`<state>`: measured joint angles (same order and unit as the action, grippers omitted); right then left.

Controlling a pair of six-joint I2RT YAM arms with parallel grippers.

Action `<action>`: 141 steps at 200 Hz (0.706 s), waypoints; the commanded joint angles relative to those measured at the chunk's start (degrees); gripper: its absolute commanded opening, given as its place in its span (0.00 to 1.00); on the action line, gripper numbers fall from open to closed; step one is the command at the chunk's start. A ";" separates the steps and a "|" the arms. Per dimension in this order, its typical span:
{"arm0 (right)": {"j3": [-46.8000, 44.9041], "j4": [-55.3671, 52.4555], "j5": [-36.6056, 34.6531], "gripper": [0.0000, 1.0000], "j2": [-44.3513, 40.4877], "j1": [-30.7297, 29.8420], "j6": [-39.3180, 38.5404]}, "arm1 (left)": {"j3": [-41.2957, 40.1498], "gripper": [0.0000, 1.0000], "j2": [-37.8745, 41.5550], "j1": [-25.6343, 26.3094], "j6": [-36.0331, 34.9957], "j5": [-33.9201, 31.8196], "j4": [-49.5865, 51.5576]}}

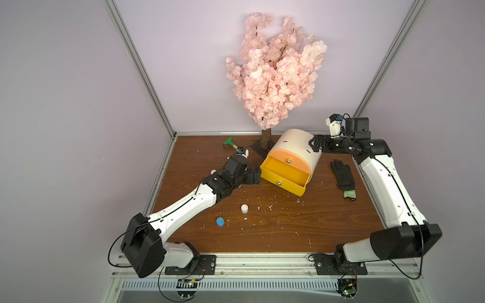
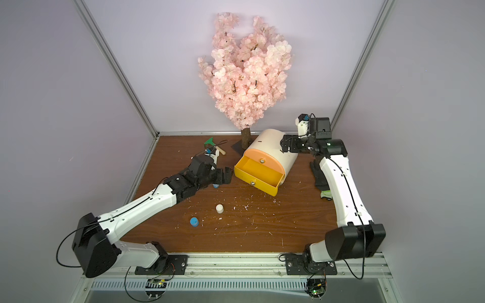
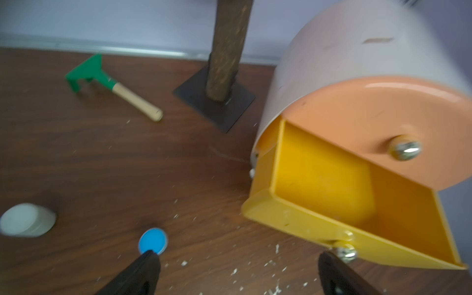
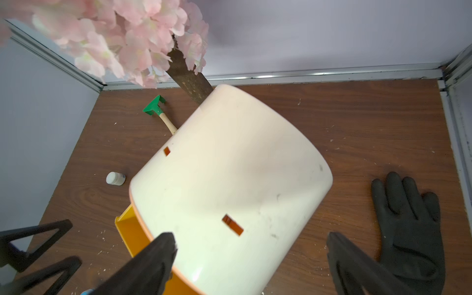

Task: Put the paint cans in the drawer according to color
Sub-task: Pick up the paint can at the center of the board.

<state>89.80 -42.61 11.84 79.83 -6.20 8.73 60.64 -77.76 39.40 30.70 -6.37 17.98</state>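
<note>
The cream drum cabinet [image 1: 296,147] stands at the back, its yellow drawer [image 1: 284,175] pulled open under the peach front [image 3: 357,122]; nothing shows inside it. My left gripper [image 1: 256,177] [image 3: 240,258] hangs open just left of the yellow drawer's corner, holding nothing. A blue paint can [image 3: 153,240] [image 2: 216,185] stands on the table well below it. Another blue can [image 1: 220,221] and a white can [image 1: 244,208] stand nearer the front. A second white can [image 3: 28,219] [image 4: 115,178] lies left of the arm. My right gripper [image 1: 314,146] [image 4: 251,242] is open over the drum's rear right side.
A pink blossom tree [image 1: 275,70] on a dark base plate [image 3: 214,102] stands behind the cabinet. A green-headed toy rake [image 1: 229,143] lies at the back left. A black glove [image 1: 342,175] lies right of the cabinet. White crumbs [image 1: 270,207] dot the wooden table [image 1: 288,230].
</note>
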 commanded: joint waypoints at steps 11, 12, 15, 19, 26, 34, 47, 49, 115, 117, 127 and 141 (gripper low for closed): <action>-8.52 5.51 -2.24 0.99 -8.26 -0.83 2.12 | -0.91 0.99 -2.98 -1.25 -2.03 -0.61 16.92; -8.82 5.56 -2.25 0.99 -8.58 -0.83 2.19 | -0.93 0.98 -3.08 -1.25 -2.13 -0.46 17.05; -9.39 5.83 -2.30 0.99 -9.25 -0.91 2.31 | -0.96 0.96 -3.30 -1.25 -2.48 -0.16 17.29; -10.29 6.22 -2.38 0.99 -10.10 -0.82 2.44 | -1.11 0.92 -3.60 -1.25 -3.17 0.81 17.51; -11.80 6.95 -2.20 0.99 -11.50 -0.84 2.67 | -1.39 0.84 -4.16 -1.25 -4.26 2.71 17.55; -13.25 7.70 -1.76 0.99 -12.58 -0.84 2.65 | -1.49 0.74 -4.71 -1.18 -4.91 3.61 18.31; -14.73 7.85 -1.65 0.99 -13.70 -0.84 2.60 | -1.31 0.60 -5.42 -0.54 -5.47 2.90 19.49; -14.94 7.88 -1.60 0.99 -13.86 -0.88 2.67 | -1.32 0.59 -5.51 -0.37 -5.54 2.69 19.60; -17.55 8.07 -1.96 0.99 -16.72 -0.91 2.23 | 0.30 0.54 -11.45 4.79 -5.30 1.68 22.91; -17.55 8.09 -1.87 0.99 -16.73 -0.88 2.18 | 0.34 0.54 -11.58 4.92 -5.36 1.86 23.03; -17.73 8.04 -1.80 0.99 -16.92 -0.87 2.25 | 0.26 0.54 -12.30 5.01 -5.33 2.24 23.16; -18.36 8.53 -1.73 0.99 -17.38 -0.88 2.42 | 0.09 0.55 -12.74 5.15 -5.34 1.89 23.07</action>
<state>72.16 -36.49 10.72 64.10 -6.81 10.55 59.37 -89.67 43.79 25.96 -4.36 38.35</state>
